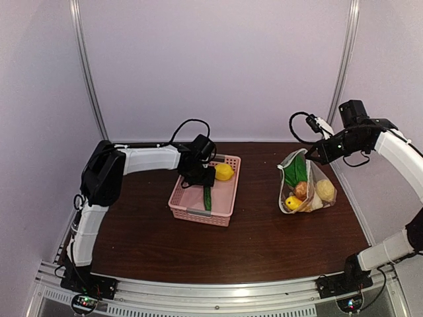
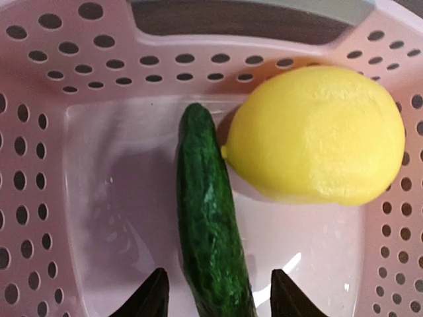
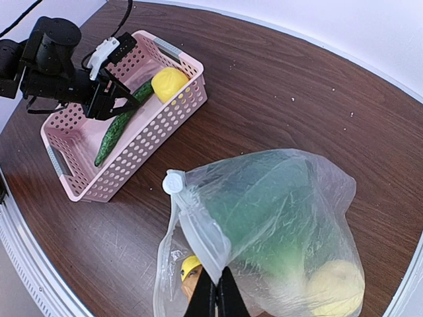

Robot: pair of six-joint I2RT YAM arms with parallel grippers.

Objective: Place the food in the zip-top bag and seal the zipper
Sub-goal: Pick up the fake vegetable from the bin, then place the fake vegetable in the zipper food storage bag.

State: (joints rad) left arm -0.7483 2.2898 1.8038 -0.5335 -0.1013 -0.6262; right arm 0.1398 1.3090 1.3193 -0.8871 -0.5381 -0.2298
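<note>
Pressed together, the right gripper (image 3: 215,298) is pinched on the thin clear zipper strip (image 3: 198,231) of the crinkled, transparent plastic zip-top bag (image 3: 310,191), below a small white slider (image 3: 174,181). A green leafy vegetable (image 3: 264,205) and a round yellow lemon (image 3: 337,284) are seen through the film. The left gripper (image 2: 219,298) is spread, its black fingertips (image 2: 149,298) set either side of a long, bumpy dark green cucumber (image 2: 208,218). Beside it a smooth, glossy yellow lemon (image 2: 317,135) is lodged in the corner of the pink perforated plastic basket (image 2: 33,165). Basket and bag are set well apart on a dark brown wood-grain table (image 1: 251,244), fronted by a ribbed metal rail (image 1: 198,294) and enclosed by plain pale walls (image 1: 211,59).
</note>
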